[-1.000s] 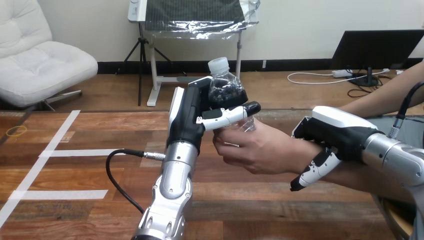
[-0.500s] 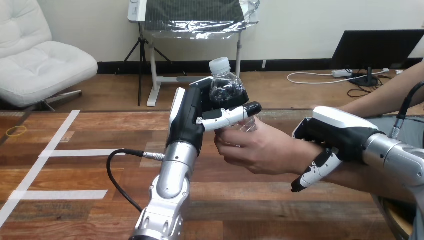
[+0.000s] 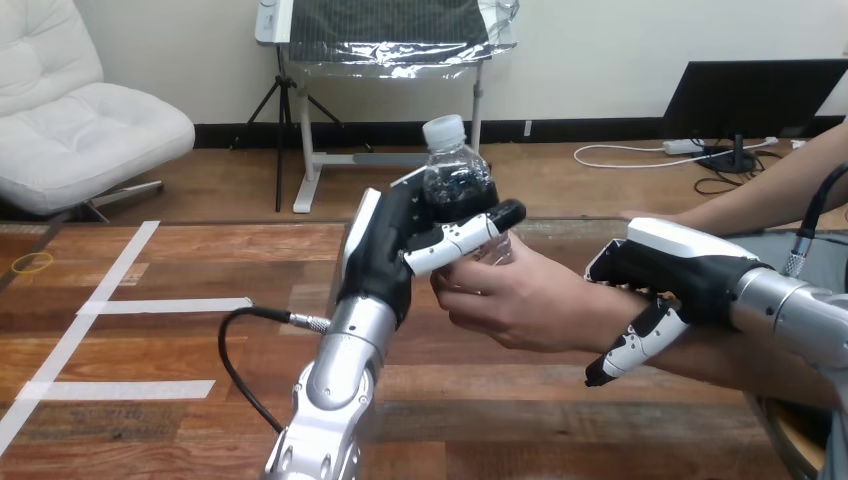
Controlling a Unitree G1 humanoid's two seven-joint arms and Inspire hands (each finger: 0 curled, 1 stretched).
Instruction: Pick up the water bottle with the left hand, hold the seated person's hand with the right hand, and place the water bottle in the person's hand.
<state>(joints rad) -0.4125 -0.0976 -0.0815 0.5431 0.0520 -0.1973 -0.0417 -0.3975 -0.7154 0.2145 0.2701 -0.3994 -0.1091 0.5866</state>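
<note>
left robot hand [image 3: 388,250] tilted rightward; water bottle [image 3: 456,180] shifted slightly right with it

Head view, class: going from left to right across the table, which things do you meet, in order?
white tape strips → left hand, gripping the water bottle → person's hand → right hand

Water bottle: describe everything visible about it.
The bottle is clear plastic with a white cap, and it stands upright. Its upper body looks dark against the hand behind it. The left hand grips it, with fingers curled round its middle. The person's hand wraps round its lower part and hides the base.
</note>
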